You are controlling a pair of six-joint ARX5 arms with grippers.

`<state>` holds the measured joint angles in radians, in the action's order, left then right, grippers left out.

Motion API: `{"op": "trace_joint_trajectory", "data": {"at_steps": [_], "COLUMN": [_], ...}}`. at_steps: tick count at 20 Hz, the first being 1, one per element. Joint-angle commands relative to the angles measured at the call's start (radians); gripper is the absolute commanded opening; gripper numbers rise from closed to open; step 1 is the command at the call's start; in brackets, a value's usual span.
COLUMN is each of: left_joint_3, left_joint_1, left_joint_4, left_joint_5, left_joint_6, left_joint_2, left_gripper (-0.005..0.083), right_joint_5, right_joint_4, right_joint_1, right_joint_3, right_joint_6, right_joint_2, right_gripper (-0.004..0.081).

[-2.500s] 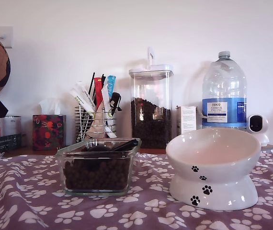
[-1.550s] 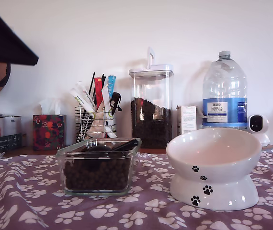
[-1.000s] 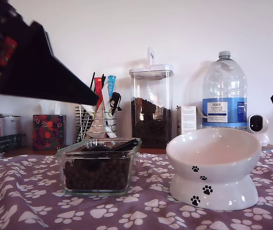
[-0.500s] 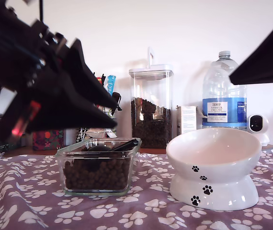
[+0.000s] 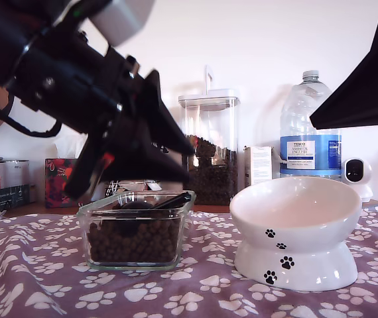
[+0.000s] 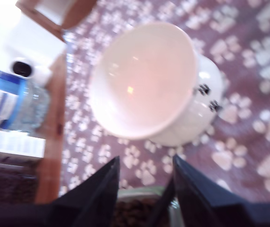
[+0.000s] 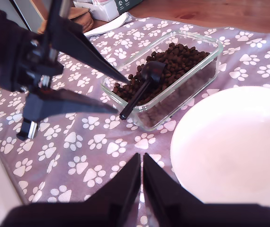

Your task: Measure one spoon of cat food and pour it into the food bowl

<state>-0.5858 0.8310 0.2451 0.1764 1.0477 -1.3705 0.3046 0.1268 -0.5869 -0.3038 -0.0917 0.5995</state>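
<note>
Our first gripper [image 5: 189, 165] is hovering just above the glass dish [image 5: 86, 215] on the exterior view's left. It is pointing toward the food bowl [image 5: 295, 212], and its jaws are standing wide apart. In the first wrist view the two dark fingers of this gripper [image 6: 145, 161] are framing the dish's edge, with the bowl [image 6: 144, 80] lying beyond them. In the second wrist view the same gripper [image 7: 121, 94] is hanging over the near end of the spoon [image 7: 139, 92], and we cannot tell whether it is touching it.

The spoon is lying in the dish [image 7: 192, 85] with its round cup sitting on the cat food [image 7: 173, 61] and its thin handle resting on the rim. In the exterior view the handle [image 5: 176, 200] is poking over the dish's right corner, above the brown kibble [image 5: 136, 242].

Our second gripper [image 5: 321, 119] is hanging high at the exterior view's right, above the food bowl. Its jaws [image 7: 141, 156] are standing narrow, nearly together, and are holding nothing.

The bowl [image 7: 229, 142] is standing upright and bare inside, just beside the dish on the paw-print cloth [image 5: 43, 278]. Farther back, a clear canister [image 5: 209, 146] of kibble and a water bottle [image 5: 310, 132] are standing by the wall.
</note>
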Motion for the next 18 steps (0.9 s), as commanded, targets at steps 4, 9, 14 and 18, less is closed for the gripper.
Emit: {"op": "trace_joint_trajectory", "data": {"at_steps": [4, 9, 14, 18], "left_joint_3": [-0.005, -0.006, -0.006, -0.006], "left_joint_1": [-0.007, -0.042, -0.05, -0.05], "left_joint_4": [-0.037, -0.036, 0.003, 0.011], "left_joint_5": [0.002, 0.021, 0.022, 0.033], "left_joint_6": [0.045, 0.072, 0.098, 0.097], "left_joint_2": [-0.017, -0.063, -0.075, -0.089], "left_gripper": [0.0413, 0.0412, 0.0387, 0.0351], "right_joint_5": [0.0, -0.001, -0.001, -0.001], "right_joint_4": [-0.01, -0.012, -0.013, -0.014], "right_joint_1": [-0.003, -0.003, -0.003, -0.003], "right_joint_3": [0.006, 0.006, 0.006, 0.006], "right_joint_6": [0.003, 0.014, 0.014, 0.014], "right_joint_2": [0.005, 0.005, 0.006, 0.006], "right_gripper": [0.0003, 0.0003, 0.0003, 0.0003]}}
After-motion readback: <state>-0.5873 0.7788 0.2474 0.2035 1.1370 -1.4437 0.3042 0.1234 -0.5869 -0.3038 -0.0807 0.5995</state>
